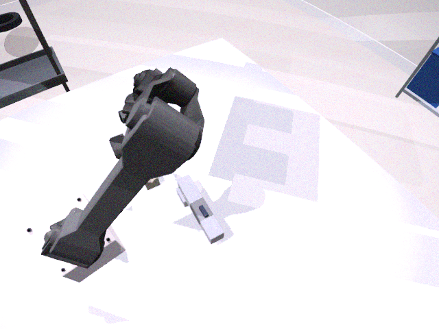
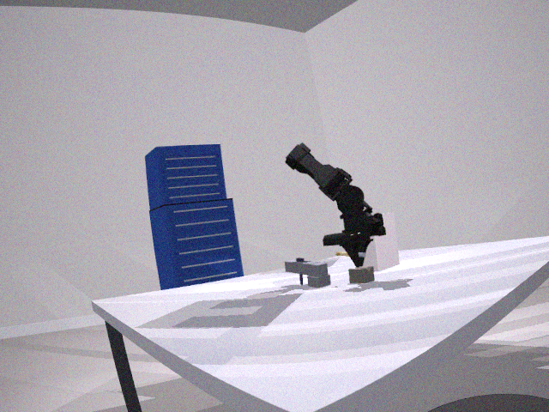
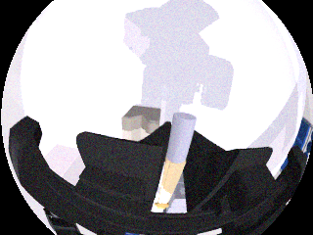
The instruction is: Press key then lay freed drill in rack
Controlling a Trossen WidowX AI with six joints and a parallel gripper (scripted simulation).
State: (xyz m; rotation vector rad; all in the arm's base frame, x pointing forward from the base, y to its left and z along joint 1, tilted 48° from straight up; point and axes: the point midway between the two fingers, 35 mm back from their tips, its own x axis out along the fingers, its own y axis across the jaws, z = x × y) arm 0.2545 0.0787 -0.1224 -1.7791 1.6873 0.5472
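The drill (image 2: 340,254) (image 3: 172,173), a rod with a grey shank and a gold part, is between the gripper's fingers, clear of the grey fixture (image 1: 213,229) (image 2: 316,268). The dark blue key (image 1: 203,210) (image 2: 299,259) sits on top of the fixture's long arm; whether it is pressed down is unclear. My gripper (image 2: 358,261) (image 3: 178,152) is shut on the drill, low over the table; the arm hides it in the top view. The rack (image 1: 152,184) (image 2: 361,275) (image 3: 142,117), a small notched brown-grey block, stands close by the gripper; its notch shows in the wrist view.
The arm's pale base block (image 2: 389,248) stands behind the gripper in the exterior view. A blue drawer cabinet (image 2: 195,239) stands beyond the table (image 2: 310,377). A dark shelf cart (image 1: 31,70) is at the upper left of the top view. Shadows cross the table.
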